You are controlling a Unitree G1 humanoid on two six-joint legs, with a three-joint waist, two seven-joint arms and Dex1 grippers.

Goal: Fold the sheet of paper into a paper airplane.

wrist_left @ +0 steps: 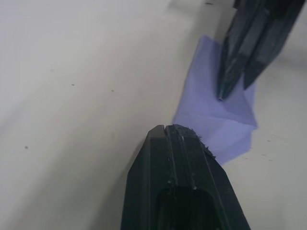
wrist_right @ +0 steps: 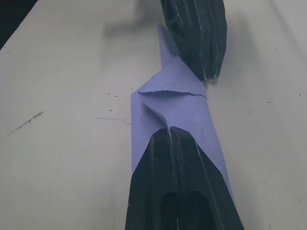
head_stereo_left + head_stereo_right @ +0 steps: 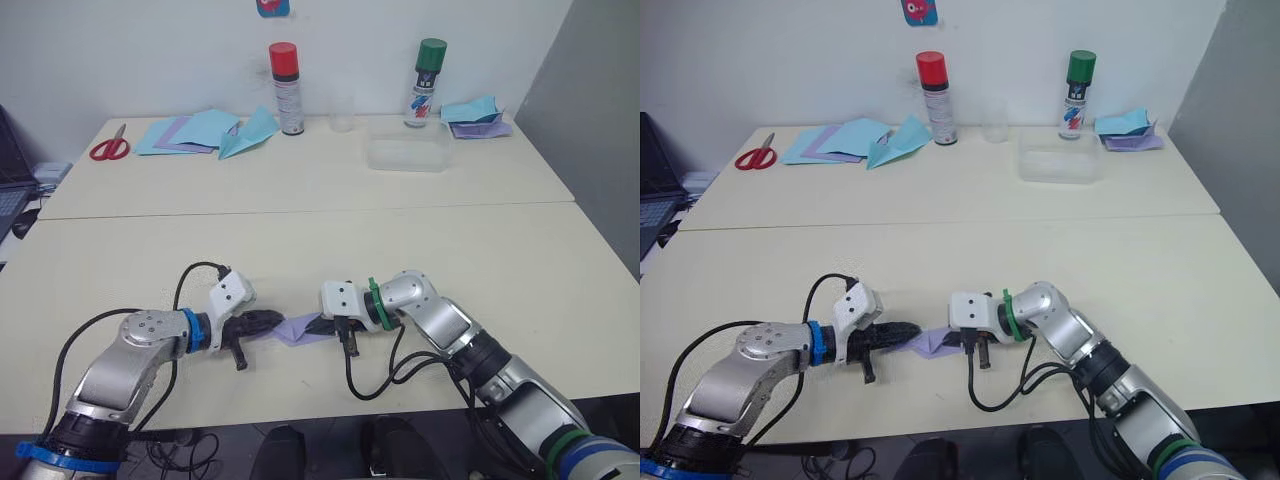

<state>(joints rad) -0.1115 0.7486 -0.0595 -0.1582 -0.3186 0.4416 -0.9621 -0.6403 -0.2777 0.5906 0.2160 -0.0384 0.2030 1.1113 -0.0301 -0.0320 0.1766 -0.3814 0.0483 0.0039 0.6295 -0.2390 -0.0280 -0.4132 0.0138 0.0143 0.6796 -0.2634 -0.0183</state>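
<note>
On the table (image 3: 560, 290) near the front edge, both arms come in from opposite ends, left gripper (image 3: 268, 321) and right gripper (image 3: 322, 325) with jaws pressed closed, probably pinching the half-folded lavender paper (image 3: 296, 330) between them.

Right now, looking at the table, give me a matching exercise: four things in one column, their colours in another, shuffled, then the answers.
Things:
1. scissors handles
2. cap of the left spray can
3. cap of the right spray can
4. folded paper between the grippers

Colours:
A. green
B. lavender
C. red
D. red

Pairs: 1-C or D, 2-C or D, 3-A, 4-B.
</note>
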